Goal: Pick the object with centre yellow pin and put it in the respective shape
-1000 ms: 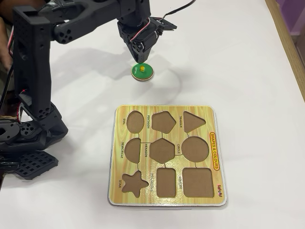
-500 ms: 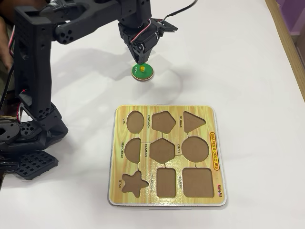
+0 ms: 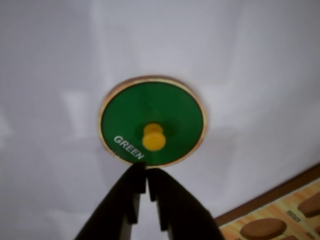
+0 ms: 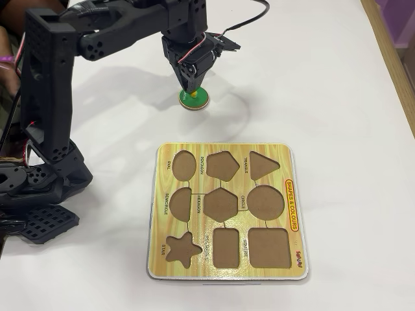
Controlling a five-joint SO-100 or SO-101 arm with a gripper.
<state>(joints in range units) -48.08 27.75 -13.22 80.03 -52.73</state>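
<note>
A round green disc (image 3: 152,120) marked GREEN, with a yellow pin (image 3: 153,136) at its centre, lies flat on the white table. In the overhead view the disc (image 4: 198,99) is behind the shape board. My gripper (image 3: 147,172) hangs just above the disc's near edge, jaws nearly together with a thin gap, holding nothing. In the overhead view the gripper (image 4: 189,89) points down at the disc. The wooden shape board (image 4: 227,150) has a round recess labelled CIRCLE (image 4: 266,202) on its right side.
The board (image 3: 280,210) shows at the wrist view's lower right corner with oval recesses. Its other cut-outs include oval, pentagon, triangle, semicircle, hexagon, star, rectangle and square. The arm's black base (image 4: 39,188) stands at the left. A table edge (image 4: 389,58) runs along the right.
</note>
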